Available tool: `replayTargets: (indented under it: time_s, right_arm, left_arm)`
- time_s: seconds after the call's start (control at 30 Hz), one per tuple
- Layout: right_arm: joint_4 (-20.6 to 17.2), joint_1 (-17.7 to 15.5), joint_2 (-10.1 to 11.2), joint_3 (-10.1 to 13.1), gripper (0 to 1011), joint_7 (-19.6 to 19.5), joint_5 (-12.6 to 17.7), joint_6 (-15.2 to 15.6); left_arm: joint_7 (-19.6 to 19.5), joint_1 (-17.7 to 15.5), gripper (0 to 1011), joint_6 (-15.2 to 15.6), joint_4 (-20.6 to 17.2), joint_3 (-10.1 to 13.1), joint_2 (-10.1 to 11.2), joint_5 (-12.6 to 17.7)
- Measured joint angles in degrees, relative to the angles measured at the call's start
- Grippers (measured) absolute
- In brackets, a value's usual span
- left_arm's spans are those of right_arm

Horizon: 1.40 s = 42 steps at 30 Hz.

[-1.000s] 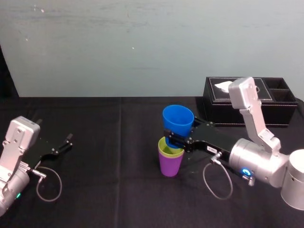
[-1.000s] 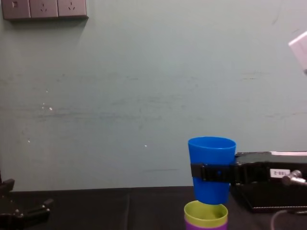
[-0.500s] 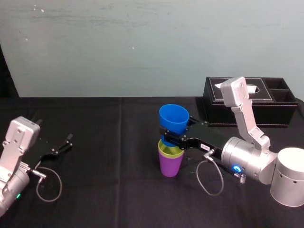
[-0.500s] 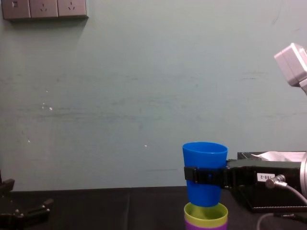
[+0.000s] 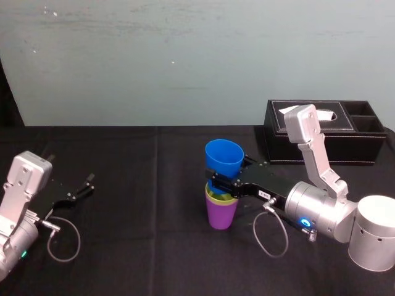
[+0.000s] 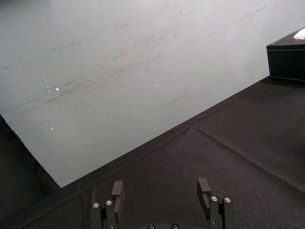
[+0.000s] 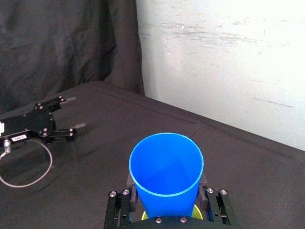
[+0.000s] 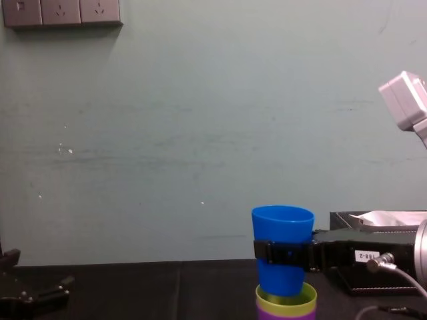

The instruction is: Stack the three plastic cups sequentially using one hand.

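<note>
Bright blue tapered plastic cup (image 5: 223, 160): held roughly upright above the other two cups, near the middle of the table; in the chest view its base (image 8: 283, 288) sits just inside the rim of the cup below, most of its body standing clear above.
Yellow-green plastic cup (image 5: 216, 197): nested in the purple one, only its rim band showing above it; the blue cup's base is in its mouth.
Purple plastic cup (image 5: 221, 216): upright on the black tablecloth (image 5: 142, 209), the bottom of the stack.
Right gripper (image 5: 221, 183): reaches in from the right, level with the table, its black fingers clamped on either side of the blue cup's lower half; in the right wrist view the cup's open mouth (image 7: 166, 164) rises between the two fingers.
Left gripper (image 5: 82, 185): rests low at the left of the table, well apart from the cups, fingers (image 6: 117, 189) spread with nothing between them.
Black leather-look tissue box (image 5: 321, 143): at the back right of the table, behind the right arm, a white tissue showing at its top.
</note>
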Motion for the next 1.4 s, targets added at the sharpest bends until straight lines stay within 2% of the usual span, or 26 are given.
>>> replayTargets:
  time_s: [0.6,1.4]
  right_arm:
    - [0.93,0.28,-0.26,-0.65,716,0.29,-0.76,-0.29]
    - [2.22,-0.38,-0.54,-0.06,716,0.36,-1.46,-1.03]
  left_arm:
    - [0.0,0.0,1000,0.0,0.0,0.0,0.0,0.0]
    - [0.0,0.0,1000,0.0,0.0,0.0,0.0,0.0]
